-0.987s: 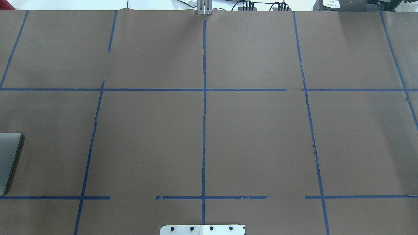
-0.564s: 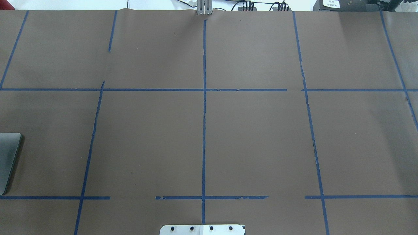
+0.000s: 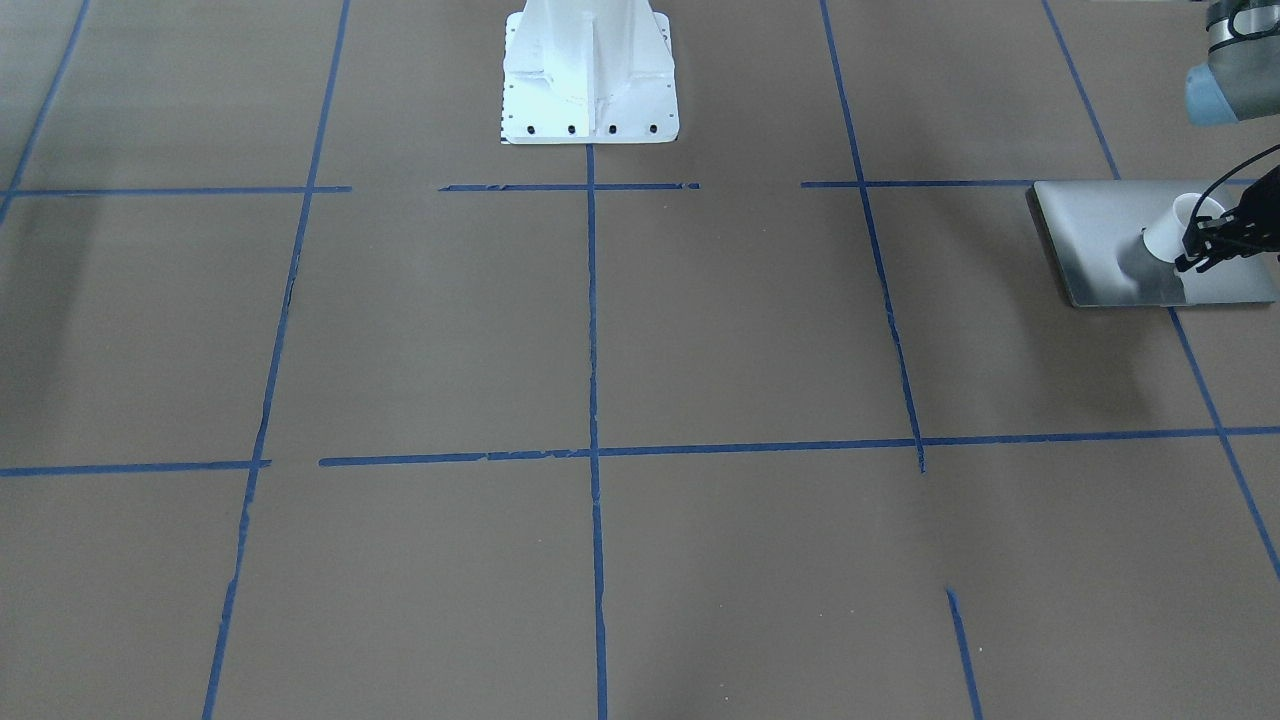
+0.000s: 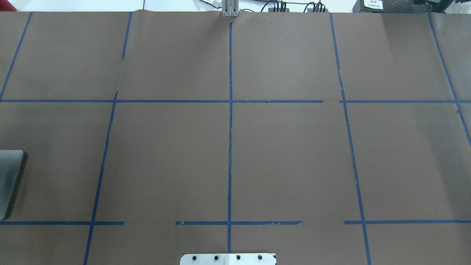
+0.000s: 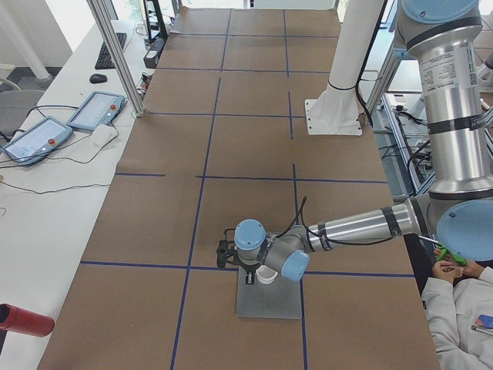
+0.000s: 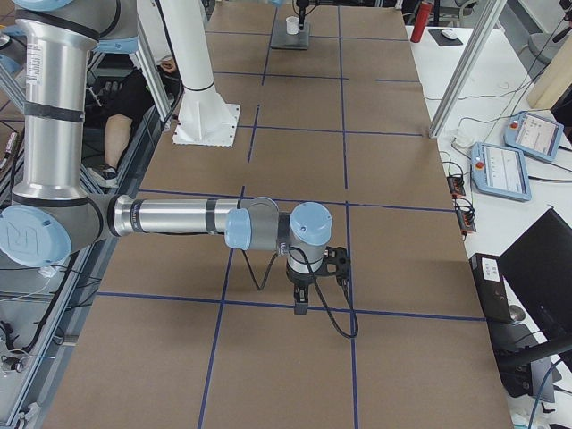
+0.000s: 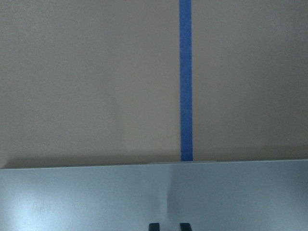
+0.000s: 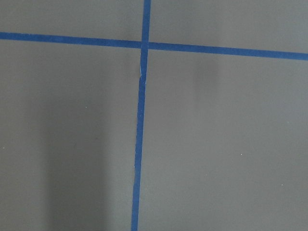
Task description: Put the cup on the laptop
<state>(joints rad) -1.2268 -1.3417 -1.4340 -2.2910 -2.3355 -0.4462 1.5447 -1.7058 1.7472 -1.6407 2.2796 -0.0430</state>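
White flared cup is seen upright on the thin silver-grey rectangular laptop; the left fingers are opening at its rim. The right fingers, well apart, cannot be judged.

Silver, pale-blue and white bodywork is being shown.
The left arm and right arm are being seen as silver tubes with pale-blue joint caps; the left gripper is being rendered black, the pedestal white with dark screws.

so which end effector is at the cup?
The left end effector, at the cup over the laptop; the right end effector hangs above a tape line.
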